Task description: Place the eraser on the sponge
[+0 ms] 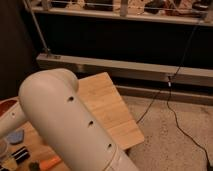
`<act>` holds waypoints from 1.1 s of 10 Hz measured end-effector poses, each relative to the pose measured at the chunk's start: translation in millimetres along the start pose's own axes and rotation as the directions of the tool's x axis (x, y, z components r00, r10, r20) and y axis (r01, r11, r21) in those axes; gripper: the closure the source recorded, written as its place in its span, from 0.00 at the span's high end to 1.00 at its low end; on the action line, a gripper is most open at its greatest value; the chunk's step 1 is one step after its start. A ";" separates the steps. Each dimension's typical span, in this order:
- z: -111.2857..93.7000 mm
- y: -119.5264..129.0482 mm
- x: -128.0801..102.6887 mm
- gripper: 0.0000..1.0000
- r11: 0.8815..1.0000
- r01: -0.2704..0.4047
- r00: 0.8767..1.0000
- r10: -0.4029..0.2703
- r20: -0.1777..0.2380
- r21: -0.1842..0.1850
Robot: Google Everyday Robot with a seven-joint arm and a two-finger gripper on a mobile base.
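Hiding the gripper, pale arm (75,125); eraser (19,155) near sponge (15,136), wooden table (107,100)

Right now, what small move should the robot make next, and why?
Probably bring the gripper, which is out of sight past the lower-left edge, down over the eraser. The eraser lies on the table beside the sponge, not on it, and the arm reaches toward that corner.
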 end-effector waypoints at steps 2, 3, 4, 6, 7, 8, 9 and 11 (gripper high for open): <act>3.2 0.3 -0.1 0.64 1.000 -0.004 1.000 0.004 -0.008 -0.014; 3.6 0.1 0.1 0.60 1.000 -0.006 1.000 0.006 -0.008 -0.017; 4.2 0.1 1.1 0.49 1.000 -0.009 1.000 0.008 -0.014 -0.022; 3.7 -1.7 -1.1 0.31 1.000 -0.006 1.000 0.006 -0.015 -0.019; 0.8 -2.1 -5.9 0.19 1.000 0.007 1.000 -0.007 -0.015 -0.012; -1.5 -3.0 -11.6 0.09 1.000 0.020 1.000 -0.020 -0.012 -0.003; -5.5 -5.5 -16.8 0.02 1.000 0.028 1.000 -0.028 -0.009 0.008; -19.2 -18.4 -21.3 0.00 0.999 0.022 1.000 -0.022 -0.011 0.040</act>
